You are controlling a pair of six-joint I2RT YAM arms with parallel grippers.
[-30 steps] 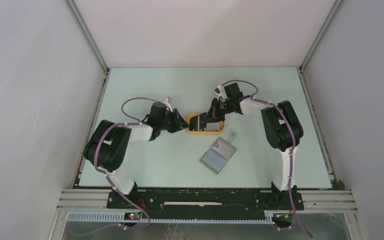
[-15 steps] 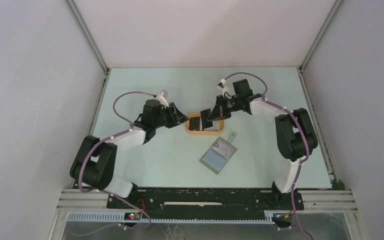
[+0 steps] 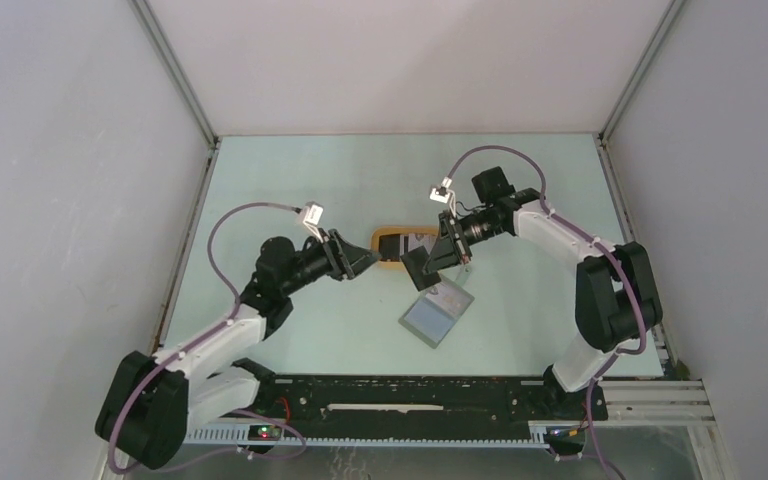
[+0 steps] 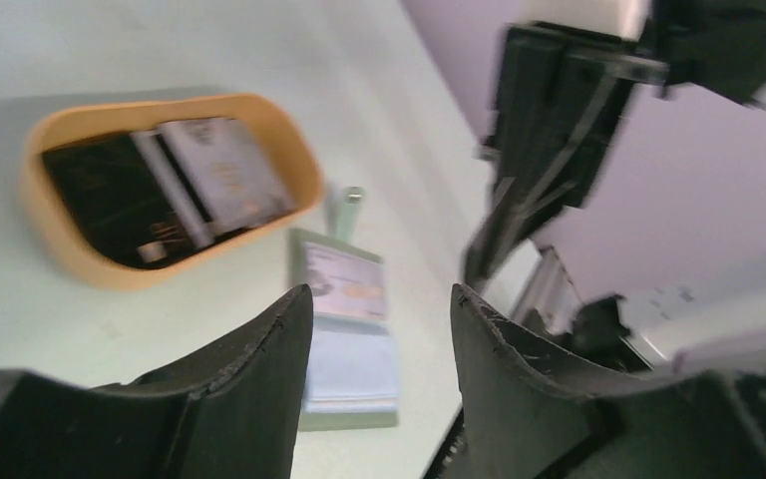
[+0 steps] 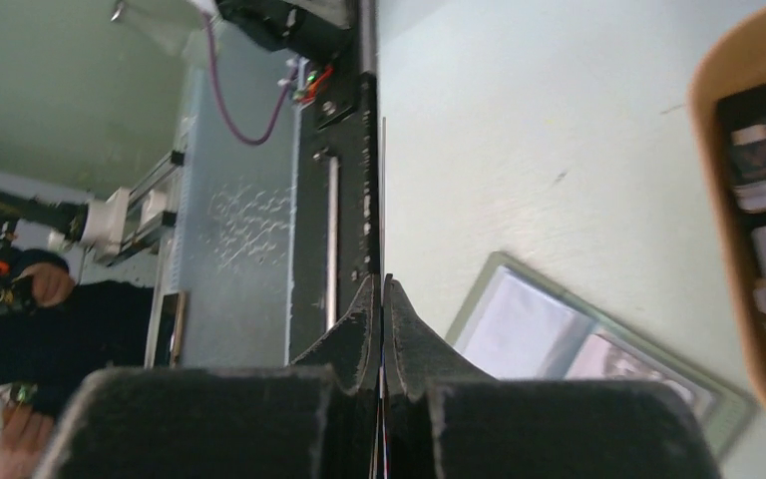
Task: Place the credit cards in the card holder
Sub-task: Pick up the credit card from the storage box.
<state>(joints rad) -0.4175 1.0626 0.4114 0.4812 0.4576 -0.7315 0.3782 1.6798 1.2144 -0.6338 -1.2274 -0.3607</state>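
Top external: right jaws clenched on black card [image 3: 417, 268], just beyond far-left edge of open holder [image 3: 438, 312]; holder's long axis diagonal; other cards [image 3: 412, 240] in tray [image 3: 377, 243]; left jaws released, empty

**Tray mid-table, card holder just nearer**

The tray [image 3: 392, 231] sits around the middle of the table [image 3: 290, 180], between the two arms. Two credit cards lie in it side by side: the left-end card [image 3: 392, 246] and the right-end card [image 3: 422, 238]. The card holder [image 3: 438, 312] lies opened on the table, nearer than the tray and slightly right of it. The left gripper [image 4: 379, 299] hangs just left of the tray's near-left rim. The right gripper [image 5: 381, 289] is above the tray's near-right end and the card holder's far edge, with a third card [image 3: 415, 268] pinched between its fingers
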